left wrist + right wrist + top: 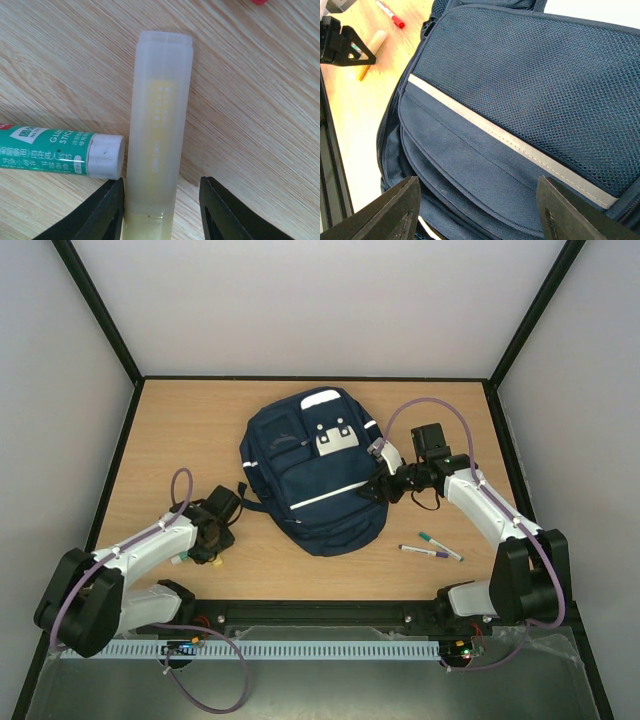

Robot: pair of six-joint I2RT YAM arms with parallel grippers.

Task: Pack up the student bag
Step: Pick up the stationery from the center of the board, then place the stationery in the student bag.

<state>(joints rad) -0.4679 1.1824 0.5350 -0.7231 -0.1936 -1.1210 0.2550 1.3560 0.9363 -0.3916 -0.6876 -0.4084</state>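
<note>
The navy-blue student bag (315,475) lies flat in the middle of the table, front pockets facing up. My right gripper (385,486) hovers at the bag's right side. Seen from the right wrist, it (477,182) is open, with its jaws wide over the front pocket flap (470,160) below a white stripe (510,140). My left gripper (205,538) is low on the table left of the bag. It (161,182) is open around a translucent yellowish highlighter (159,125). Its left finger touches the highlighter and a gap remains on the right side.
A green glue stick with a white cap (60,151) lies just left of the highlighter. Two pens (432,548) lie right of the bag. A red marker (391,15) shows left of the bag. Black frame walls ring the table.
</note>
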